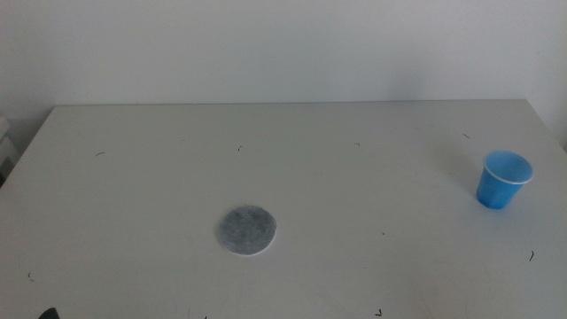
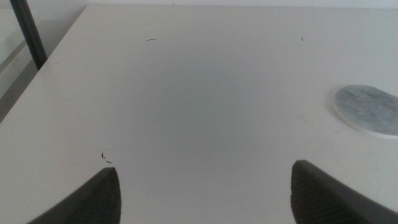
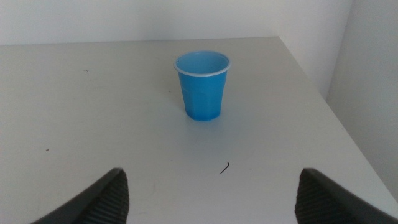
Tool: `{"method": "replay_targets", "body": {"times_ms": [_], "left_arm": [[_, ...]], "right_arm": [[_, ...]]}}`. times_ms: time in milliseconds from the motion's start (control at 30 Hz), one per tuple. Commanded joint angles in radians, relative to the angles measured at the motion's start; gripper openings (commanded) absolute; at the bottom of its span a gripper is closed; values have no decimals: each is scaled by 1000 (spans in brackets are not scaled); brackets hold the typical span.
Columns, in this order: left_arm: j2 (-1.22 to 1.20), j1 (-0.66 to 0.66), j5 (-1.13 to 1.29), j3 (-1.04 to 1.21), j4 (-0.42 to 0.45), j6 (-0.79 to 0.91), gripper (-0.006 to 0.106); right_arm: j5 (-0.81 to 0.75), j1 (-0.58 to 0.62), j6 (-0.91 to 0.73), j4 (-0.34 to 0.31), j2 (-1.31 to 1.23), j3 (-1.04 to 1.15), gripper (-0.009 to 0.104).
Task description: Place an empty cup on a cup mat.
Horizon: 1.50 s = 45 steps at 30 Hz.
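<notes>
The blue cup (image 1: 503, 180) stands upright and empty on the table's right side, near the right edge. The grey cup mat (image 1: 247, 229) lies flat left of the table's middle, far from the cup. My right gripper (image 3: 211, 172) is open, low over the table, with the cup (image 3: 202, 87) straight ahead of it and well apart from the jaws. My left gripper (image 2: 205, 169) is open and empty over the table's left part, with the mat (image 2: 367, 109) off to one side. Only a dark bit of the left gripper (image 1: 46, 314) shows in the middle view.
The white table (image 1: 292, 142) ends at a pale wall at the back. Its right edge (image 3: 336, 118) runs close past the cup. A dark post (image 2: 28, 34) stands beyond the table's left edge. Small dark specks (image 3: 224, 168) mark the surface.
</notes>
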Motion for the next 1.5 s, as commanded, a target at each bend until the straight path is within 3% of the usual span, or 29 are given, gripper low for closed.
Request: {"method": "replay_targets", "body": {"times_ms": [0,367,533,933,1467], "left_arm": [[-9,1,-67,-6,0,-11,105],[-9,1,-67,-6,0,-11,105],[-9,1,-67,-6,0,-11,105],[-9,1,-67,-6,0,-11,105],[-9,1,-67,-6,0,-11,105]], "right_arm": [[-72,-6,-10,-13,-27,-5,94],[-107,-6,-56,-10,-27,-7,94],[-70,-6,-40,38,-13,-49,94],[-62,-6,50,33,257,-281,94],[402,-6,-22,29,845,-1019,94]]}}
